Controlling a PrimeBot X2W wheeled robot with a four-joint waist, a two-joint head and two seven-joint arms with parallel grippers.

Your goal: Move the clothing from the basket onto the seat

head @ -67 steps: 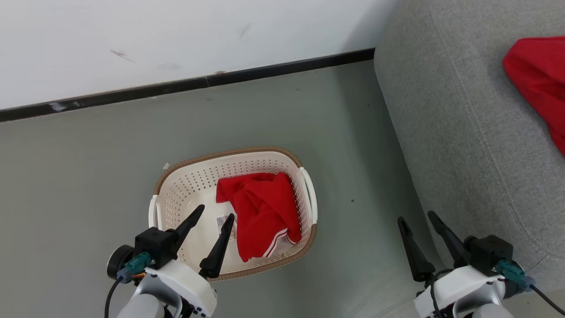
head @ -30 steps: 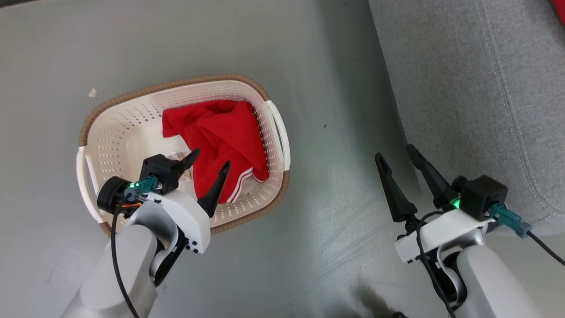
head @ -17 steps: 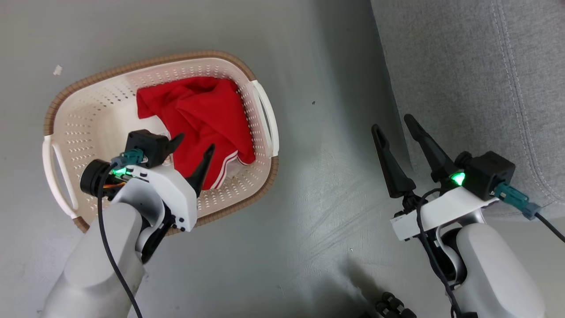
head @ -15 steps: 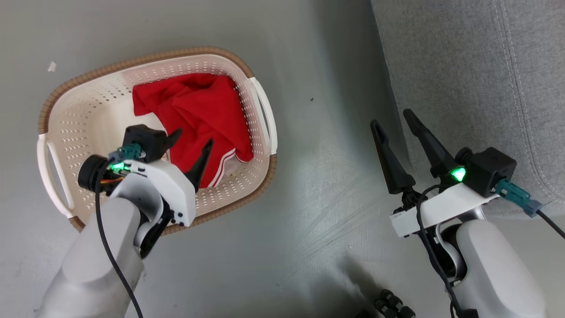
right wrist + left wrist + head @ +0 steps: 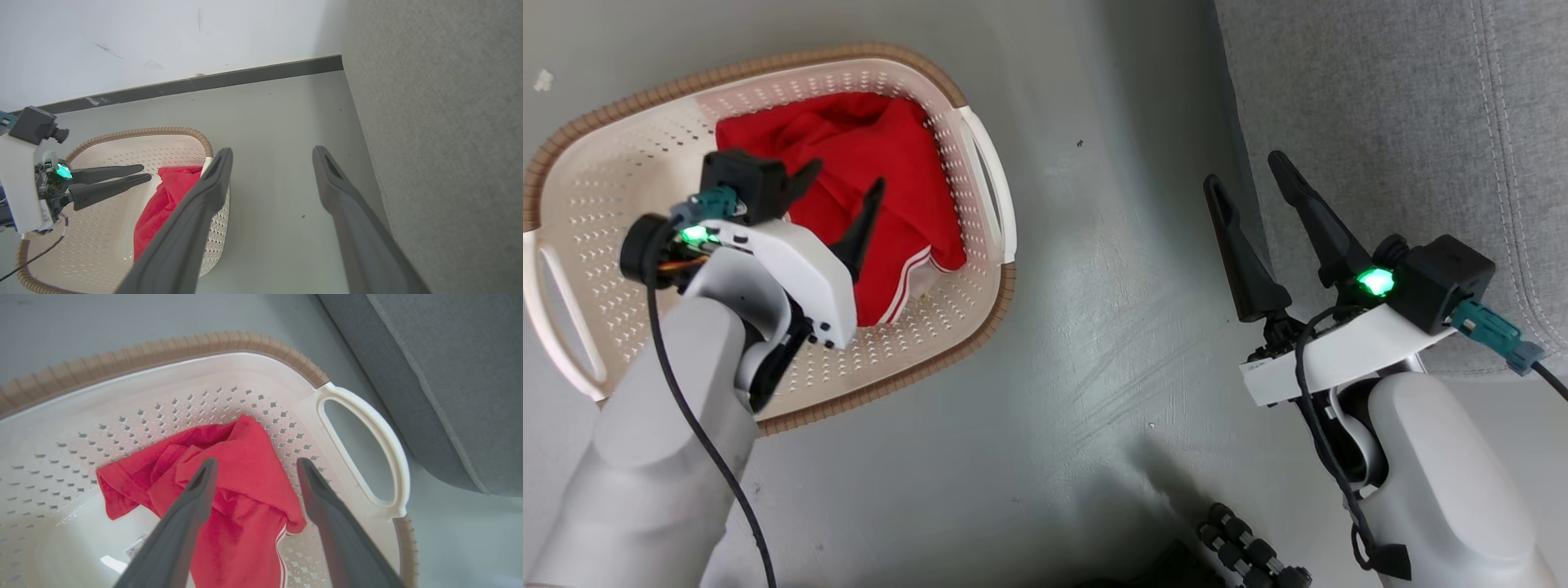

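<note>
The left gripper (image 5: 845,175) hangs wide open over the red garment (image 5: 907,163) in the laundry basket (image 5: 768,64); the right gripper (image 5: 1245,169), equally spread, hovers between basket and grey sofa (image 5: 1380,106).

Grey floor (image 5: 1094,367), white wall (image 5: 163,41), dark baseboard (image 5: 245,77), small white scrap (image 5: 541,79) on floor

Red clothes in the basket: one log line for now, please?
left gripper: open over bright red fabric garment in cream perforated plastic basket | right gripper: open, beside grey fabric sofa
</note>
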